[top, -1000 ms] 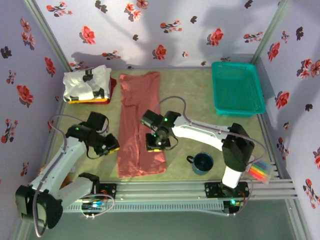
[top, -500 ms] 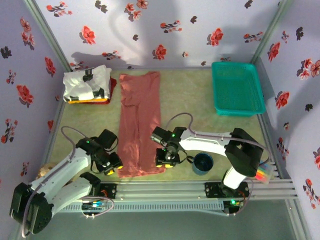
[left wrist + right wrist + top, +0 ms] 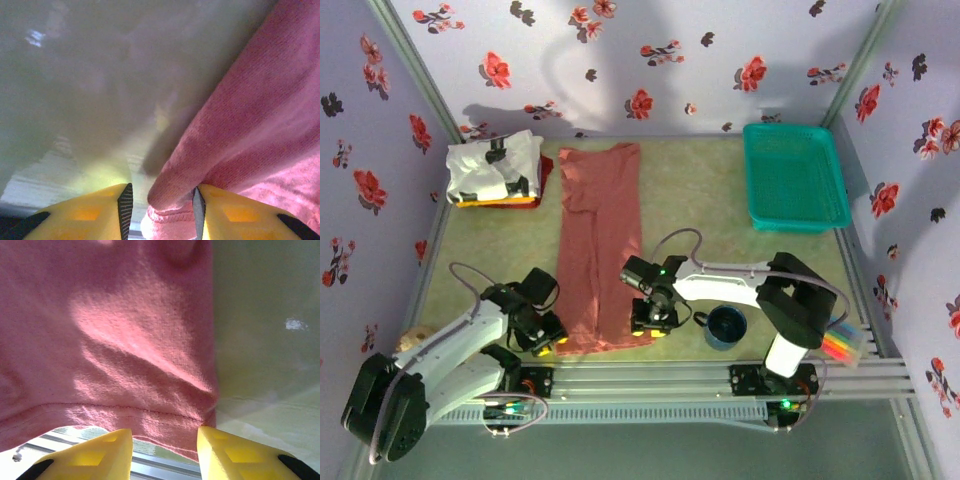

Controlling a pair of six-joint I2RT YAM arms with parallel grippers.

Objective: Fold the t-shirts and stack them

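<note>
Counting near to far: two arms, four t-shirts, one mug, one box of markers, one basket.

Left jaws are at the near-left corner of the salmon-pink shirt (image 3: 600, 240) and stand apart. In the left wrist view a rolled fold of the hem lies between the yellow fingers (image 3: 92, 214), against the right-hand one with a gap to the other, so not clamped.

Right jaws are at the near-right corner of the same hem, also apart. The stitched hem edge lies just beyond the fingertips (image 3: 235, 456).

Cloth is a soft, fine-ribbed knit, lightly wrinkled. The shirt lies flat on the green surface (image 3: 710, 200) as one long narrow strip, left of centre, running from the near edge toward the back.

Just right of the right jaws stands one dark blue mug (image 3: 726, 327), round, handle toward the shirt. Further right at the near edge is one clear box (image 3: 842, 343) of coloured markers.

Far-left corner holds one stack of folded shirts. The white one with black marks (image 3: 492, 165) is on top. The yellow (image 3: 490, 202) and red (image 3: 546, 172) ones show as edges only under it, so probably one each.

Far right is one teal plastic mesh basket (image 3: 751, 180), rectangular with sloped walls.
</note>
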